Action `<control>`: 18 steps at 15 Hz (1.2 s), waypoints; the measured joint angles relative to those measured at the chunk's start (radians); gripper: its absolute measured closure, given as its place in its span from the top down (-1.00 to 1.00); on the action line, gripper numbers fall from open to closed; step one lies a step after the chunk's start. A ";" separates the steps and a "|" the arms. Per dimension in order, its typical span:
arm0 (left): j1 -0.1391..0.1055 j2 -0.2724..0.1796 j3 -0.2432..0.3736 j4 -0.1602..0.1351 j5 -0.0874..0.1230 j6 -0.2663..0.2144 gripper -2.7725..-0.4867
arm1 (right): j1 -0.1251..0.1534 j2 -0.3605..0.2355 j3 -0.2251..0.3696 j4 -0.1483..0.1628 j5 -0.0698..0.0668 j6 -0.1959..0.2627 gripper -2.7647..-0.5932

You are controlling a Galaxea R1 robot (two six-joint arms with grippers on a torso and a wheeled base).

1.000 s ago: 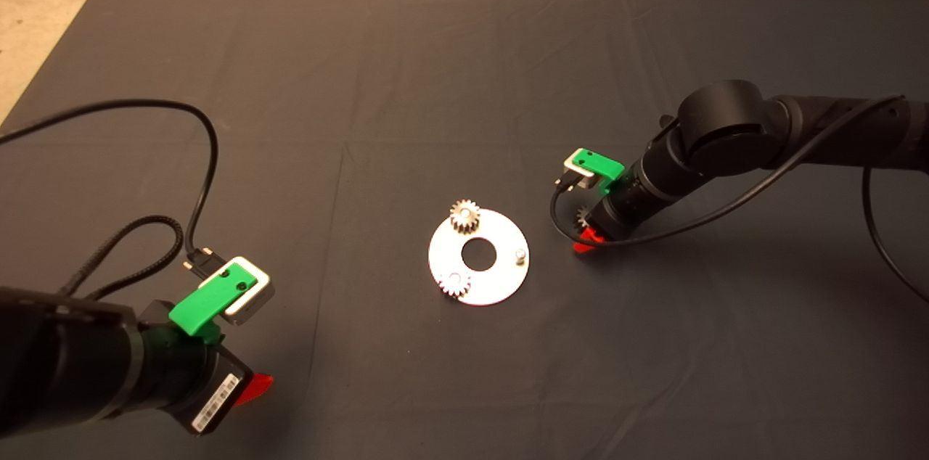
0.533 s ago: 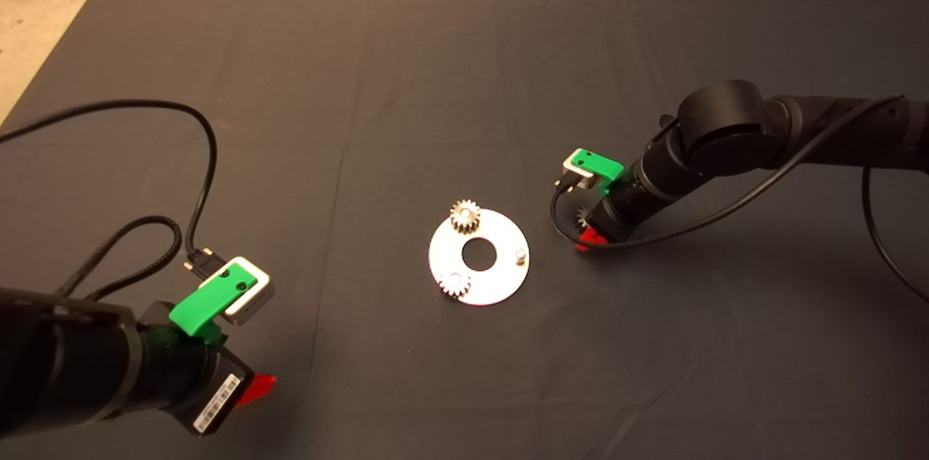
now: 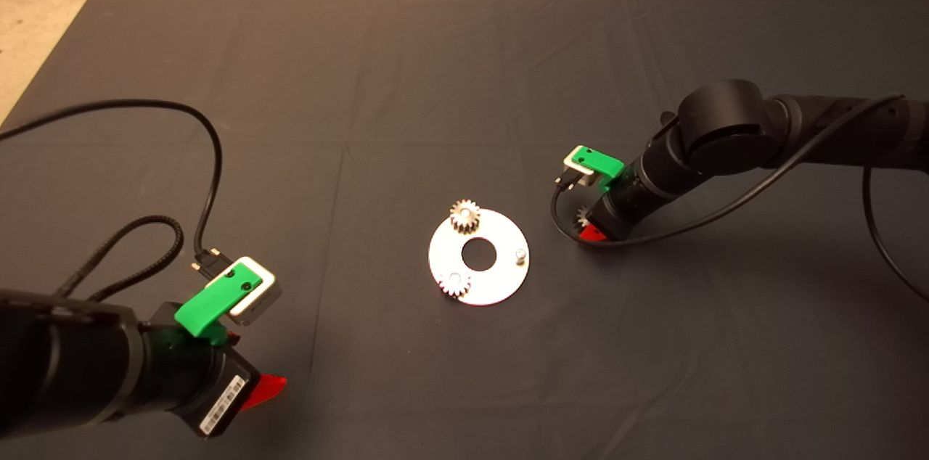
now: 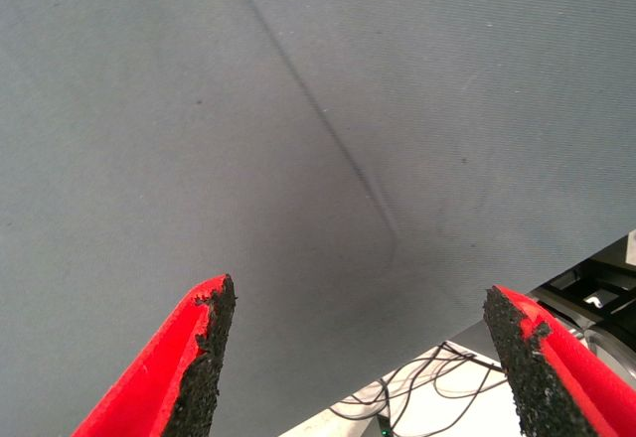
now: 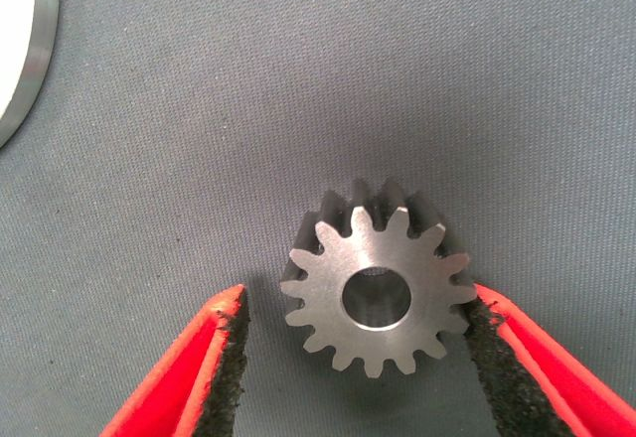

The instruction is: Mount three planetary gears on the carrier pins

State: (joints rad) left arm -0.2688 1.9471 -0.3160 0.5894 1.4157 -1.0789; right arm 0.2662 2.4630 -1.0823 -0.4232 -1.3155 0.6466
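Dark mat (image 3: 406, 83) covers nearly the whole head view, with a strip of pale floor along the top and upper left. Both black arms come next: the left gripper (image 3: 265, 387) waits at the lower left, its fingers spread wide over bare cloth and holding nothing, while the right gripper (image 3: 591, 231) sits right of centre, low over the mat. Just left of it lies the silver disc (image 3: 501, 278), with two planetary gears (image 3: 464, 215) already seated at its upper and lower-left rim and one bare carrier pin (image 3: 520, 255) on its right side. The third gear (image 5: 376, 291) lies flat on the mat between the right gripper's fingers (image 5: 221, 358); one pad touches or nearly touches the teeth, the other stands a little off, so nothing is gripped yet. Closing squarely on opposite teeth, with the gear kept level, should help the bore meet the pin cleanly.
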 joint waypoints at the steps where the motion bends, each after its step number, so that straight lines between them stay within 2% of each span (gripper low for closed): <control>1: 0.000 -0.006 0.000 0.000 0.000 0.000 0.09 | 0.000 0.000 0.000 -0.001 0.000 -0.004 -0.15; 3: 0.000 -0.008 0.000 0.000 0.000 0.000 0.09 | 0.000 0.000 -0.001 -0.003 0.000 -0.013 -0.28; 9: 0.000 -0.008 0.000 0.000 -0.002 0.000 0.09 | 0.000 0.000 -0.001 -0.021 -0.005 -0.015 -0.50; 18: 0.000 -0.008 0.000 0.000 -0.002 0.000 0.09 | -0.001 0.000 0.002 -0.030 -0.009 -0.019 -0.60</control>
State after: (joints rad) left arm -0.2689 1.9396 -0.3160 0.5894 1.4137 -1.0789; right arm 0.2651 2.4630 -1.0804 -0.4532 -1.3243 0.6275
